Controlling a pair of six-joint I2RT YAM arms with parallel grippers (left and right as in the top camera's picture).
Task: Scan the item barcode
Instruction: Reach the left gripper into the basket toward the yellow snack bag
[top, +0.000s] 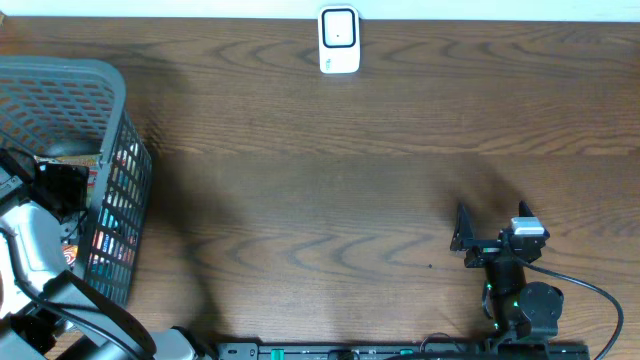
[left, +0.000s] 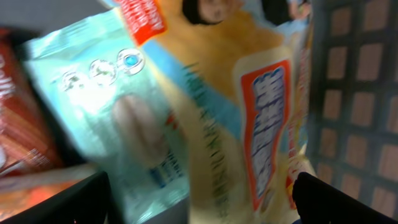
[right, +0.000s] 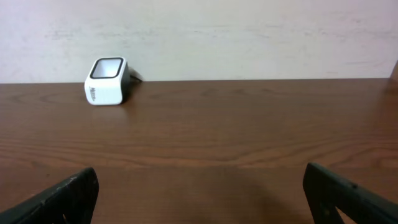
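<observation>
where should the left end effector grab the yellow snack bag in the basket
Probably pinch the yellow snack bag across its width from above: it lies on top, centred under the open left end effector, and the basket wall blocks side approaches.

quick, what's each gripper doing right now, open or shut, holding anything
left gripper: open, holding nothing, over the snack packets in the basket
right gripper: open, empty, above the table

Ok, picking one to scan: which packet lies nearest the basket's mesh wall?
The yellow packet, with the orange-edged label; pale-blue packet and red packet lie further left.
</observation>
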